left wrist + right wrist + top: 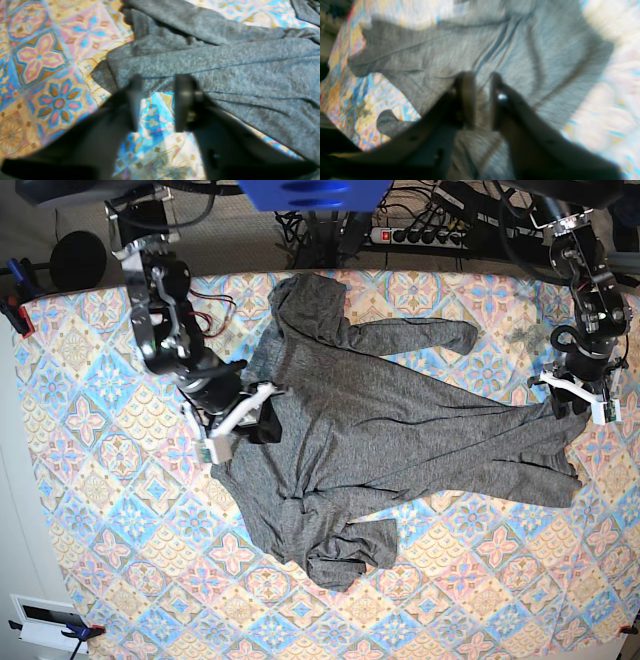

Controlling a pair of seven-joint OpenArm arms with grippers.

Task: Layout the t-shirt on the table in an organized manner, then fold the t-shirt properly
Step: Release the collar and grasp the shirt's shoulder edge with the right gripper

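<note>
The dark-grey t-shirt [400, 440] lies crumpled across the middle of the table [120, 510], one long sleeve reaching to the back right and another bunched near the front. My right gripper [250, 415] sits at the shirt's left edge. In the right wrist view its jaws [482, 80] stand close together with grey fabric [520, 50] showing between them, though that view is blurred. My left gripper [580, 408] is at the shirt's far right tip. In the left wrist view its fingers [160, 82] stand apart at the hem of the shirt [225, 67], with tablecloth [37, 55] showing between them.
A power strip [420, 235] and cables run along the back behind the table. Clamps [15, 305] hold the cloth at the left edge. A white box [45, 620] sits off the front left corner.
</note>
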